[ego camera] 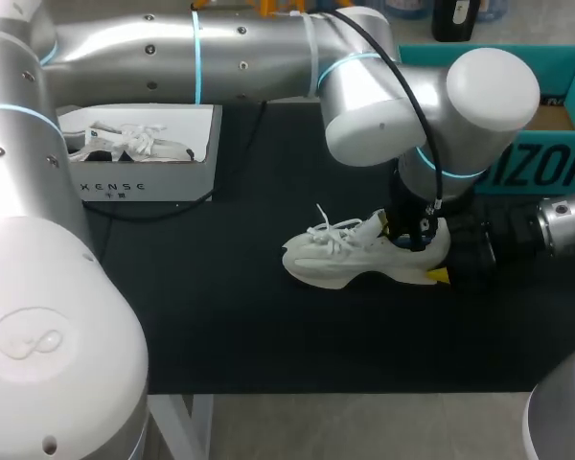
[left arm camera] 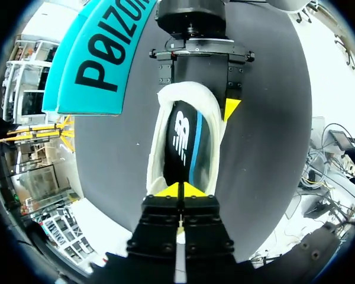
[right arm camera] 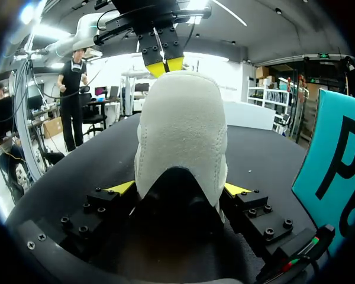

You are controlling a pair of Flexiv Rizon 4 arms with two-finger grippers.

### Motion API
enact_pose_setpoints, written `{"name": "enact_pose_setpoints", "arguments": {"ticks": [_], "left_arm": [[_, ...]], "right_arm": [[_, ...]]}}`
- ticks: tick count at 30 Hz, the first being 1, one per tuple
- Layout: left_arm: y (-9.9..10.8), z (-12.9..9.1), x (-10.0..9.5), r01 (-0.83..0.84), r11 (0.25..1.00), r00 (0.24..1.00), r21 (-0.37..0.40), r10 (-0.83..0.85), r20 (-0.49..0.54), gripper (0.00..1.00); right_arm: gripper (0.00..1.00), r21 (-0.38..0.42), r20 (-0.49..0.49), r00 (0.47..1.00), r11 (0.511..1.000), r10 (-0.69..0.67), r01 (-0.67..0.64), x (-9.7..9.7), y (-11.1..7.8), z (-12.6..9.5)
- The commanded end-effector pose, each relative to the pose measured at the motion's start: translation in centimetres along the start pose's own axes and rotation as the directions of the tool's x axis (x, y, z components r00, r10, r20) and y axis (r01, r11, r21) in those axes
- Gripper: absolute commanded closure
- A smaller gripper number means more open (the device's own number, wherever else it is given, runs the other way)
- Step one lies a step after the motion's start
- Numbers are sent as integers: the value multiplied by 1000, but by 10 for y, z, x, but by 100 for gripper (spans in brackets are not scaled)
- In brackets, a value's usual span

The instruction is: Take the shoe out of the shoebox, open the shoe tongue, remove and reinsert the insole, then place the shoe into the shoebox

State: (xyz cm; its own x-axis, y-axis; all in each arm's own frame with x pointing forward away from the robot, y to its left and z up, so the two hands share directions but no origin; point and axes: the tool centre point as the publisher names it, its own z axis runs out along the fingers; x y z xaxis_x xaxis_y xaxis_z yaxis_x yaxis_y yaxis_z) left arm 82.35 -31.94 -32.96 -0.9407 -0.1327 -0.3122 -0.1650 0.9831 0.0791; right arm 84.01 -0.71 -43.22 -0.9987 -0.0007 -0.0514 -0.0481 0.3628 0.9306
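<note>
Right now the shoe stands on the table, toe toward my left, near the teal box. Its black insole shows inside. My right gripper clamps the heel from both sides. My left gripper hangs over the opening, tips pressed together; whether they pinch anything I cannot tell.
</note>
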Motion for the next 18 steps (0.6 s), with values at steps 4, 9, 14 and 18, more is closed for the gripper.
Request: {"name": "enact_pose_setpoints", "arguments": {"ticks": [4, 9, 14, 18], "left_arm": [[-17, 14, -1, -16, 1000, 999, -18, 16, -29, 100], [-23, 23, 4, -32, 999, 998, -25, 31, -50, 85], [-22, 20, 6, -33, 999, 998, -26, 31, -55, 68], [-19, 19, 4, -29, 999, 998, -29, 27, -51, 66]], "right_arm": [[100, 3, 1, 1000, 1000, 1, -1, 0, -1, 2], [100, 3, 1, 1000, 1000, 1, -1, 0, -1, 2], [100, 3, 1, 1000, 1000, 1, -1, 0, -1, 2], [100, 3, 1, 1000, 1000, 1, -1, 0, -1, 2]]}}
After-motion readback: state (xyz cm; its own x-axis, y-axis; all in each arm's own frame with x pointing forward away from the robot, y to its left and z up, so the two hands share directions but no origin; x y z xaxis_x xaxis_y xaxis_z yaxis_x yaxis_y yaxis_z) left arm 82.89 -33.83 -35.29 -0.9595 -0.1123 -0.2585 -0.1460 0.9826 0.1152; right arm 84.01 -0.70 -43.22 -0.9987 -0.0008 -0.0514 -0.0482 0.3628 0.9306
